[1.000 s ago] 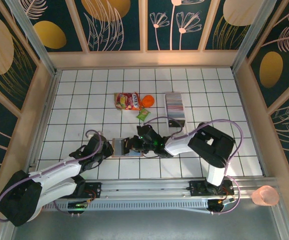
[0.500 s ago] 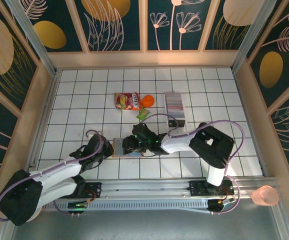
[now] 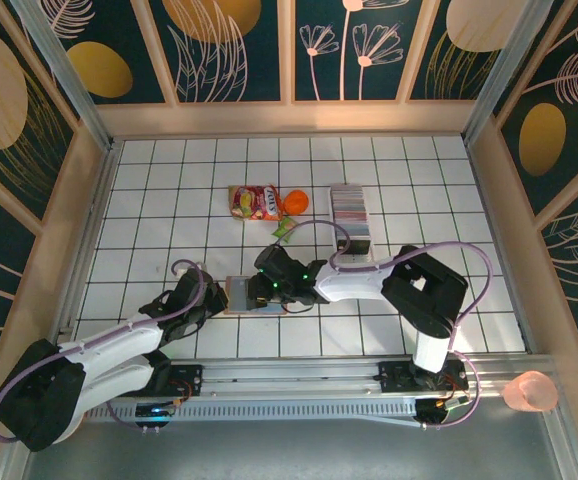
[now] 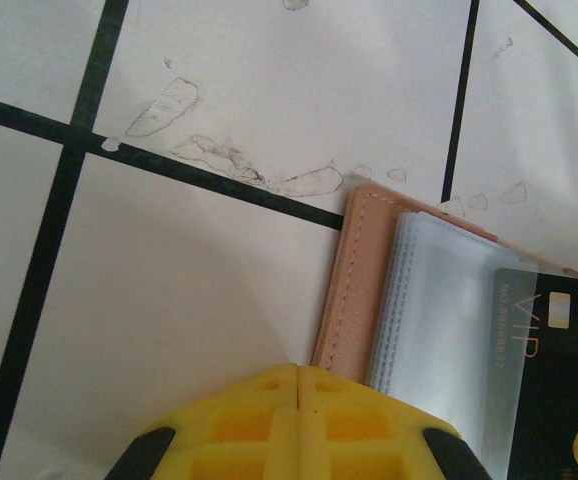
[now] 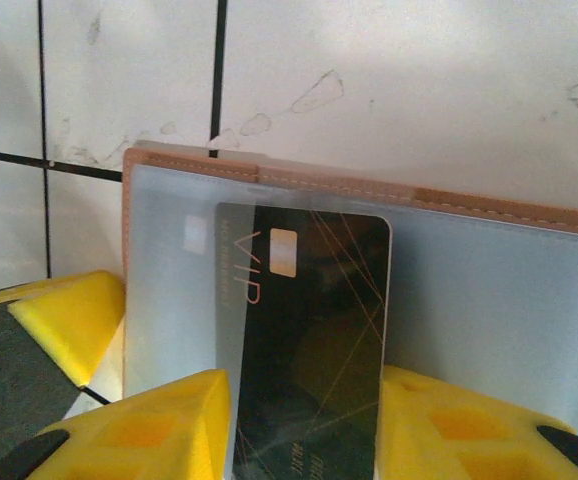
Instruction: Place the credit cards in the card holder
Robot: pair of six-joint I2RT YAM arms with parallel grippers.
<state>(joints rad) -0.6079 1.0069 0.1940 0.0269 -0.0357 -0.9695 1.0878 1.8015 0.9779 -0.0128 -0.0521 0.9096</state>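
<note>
Right wrist, one black card (image 5: 304, 330), one card holder (image 5: 319, 182)

The surface (image 3: 169, 200) is white tile with a dark grid, smudged (image 4: 199, 150) in places. Toward its near edge lies the salmon-pink card holder (image 3: 237, 293), opened flat. Farther back lie a red snack packet (image 3: 254, 202), an orange object (image 3: 296, 201) just beside it, a small green packet (image 3: 285, 229), and a long white tray (image 3: 354, 243) holding the row of credit cards (image 3: 349, 208).

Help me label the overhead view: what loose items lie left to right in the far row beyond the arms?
Red-and-yellow crinkly snack packet → small rounded orange object → dense striped row of pale plastic credit cards.
</note>
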